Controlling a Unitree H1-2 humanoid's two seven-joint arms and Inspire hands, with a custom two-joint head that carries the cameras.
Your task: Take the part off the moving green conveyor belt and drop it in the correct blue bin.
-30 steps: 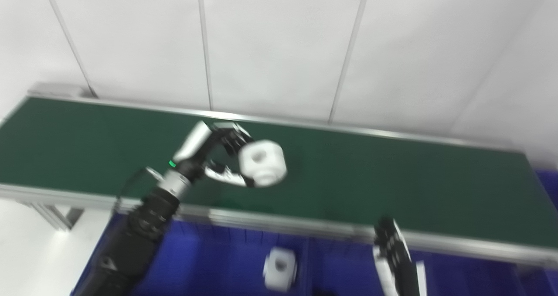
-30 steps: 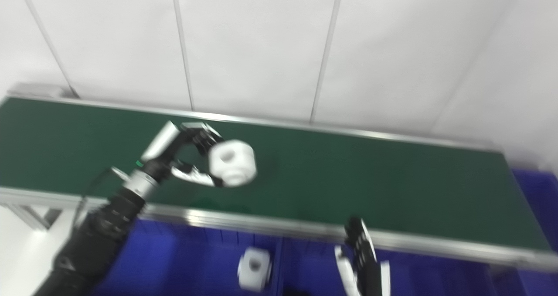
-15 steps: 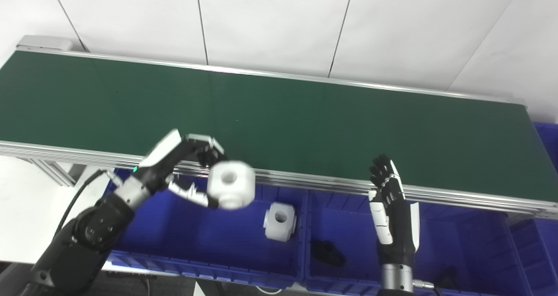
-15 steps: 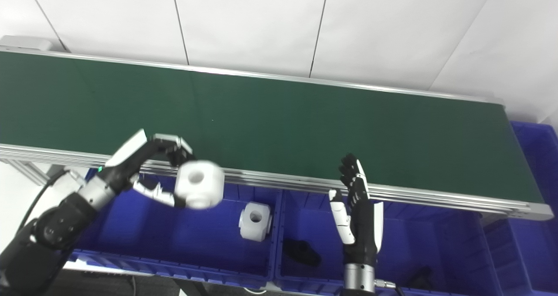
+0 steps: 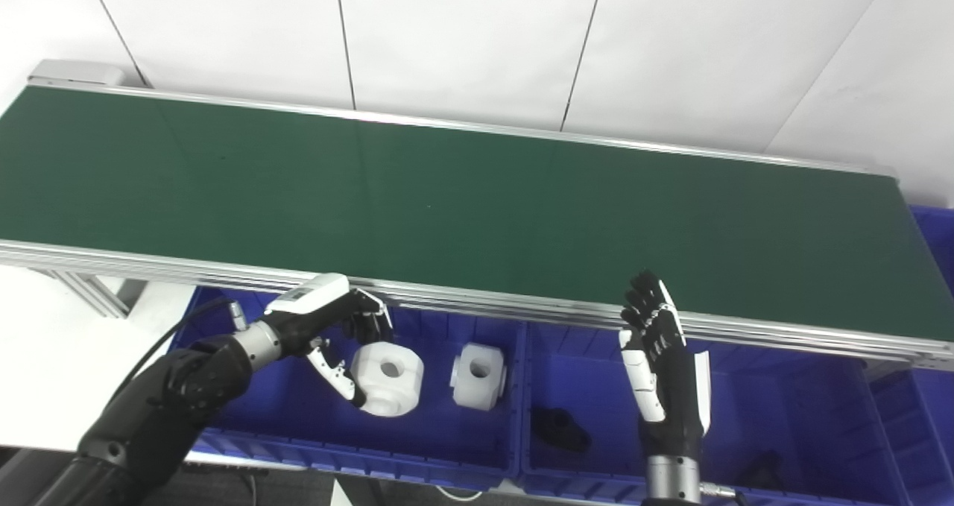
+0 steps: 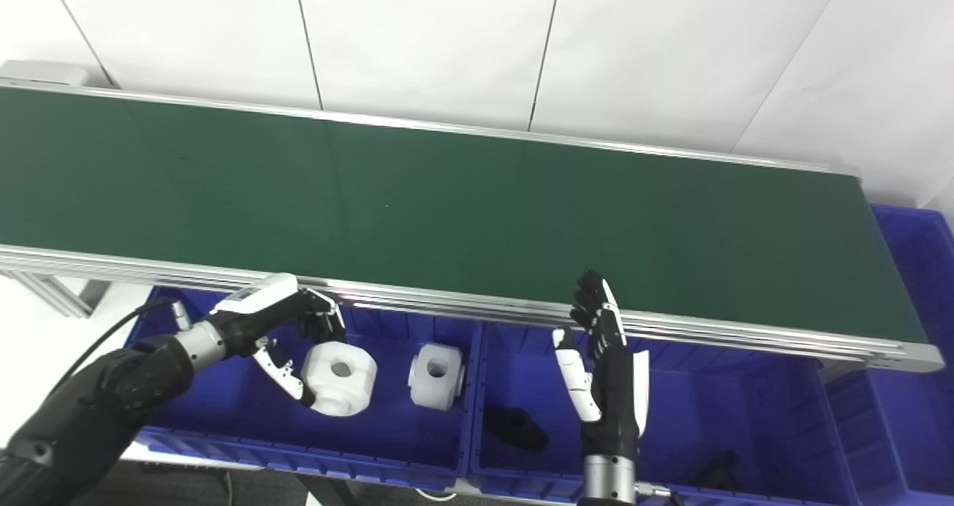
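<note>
A white, blocky part with a round hole [image 5: 387, 378] is held in my left hand above the floor of the left blue bin [image 5: 291, 424], where a second white part of the same kind [image 5: 479, 375] lies. My left hand [image 5: 335, 334] hovers over that bin. Its fingers [image 5: 367, 321] curl onto the part, and its thumb [image 5: 335, 368] reaches down along the part's left side, holding it. My right hand [image 5: 663, 357] stands upright and open over the middle blue bin [image 5: 775, 409], holding nothing. The green conveyor belt [image 5: 477, 208] carries no part.
A black part [image 5: 560, 430] lies in the middle bin, and another dark piece [image 5: 760, 469] sits near its front edge. The belt's metal rail [image 5: 522, 308] runs just above the bins. A further blue bin [image 5: 935, 230] stands at the right end.
The left hand carried the white part from over the belt, past the rail, down into the left bin, and its fingers still hold it. The camera tilted down. The right hand barely moved.
</note>
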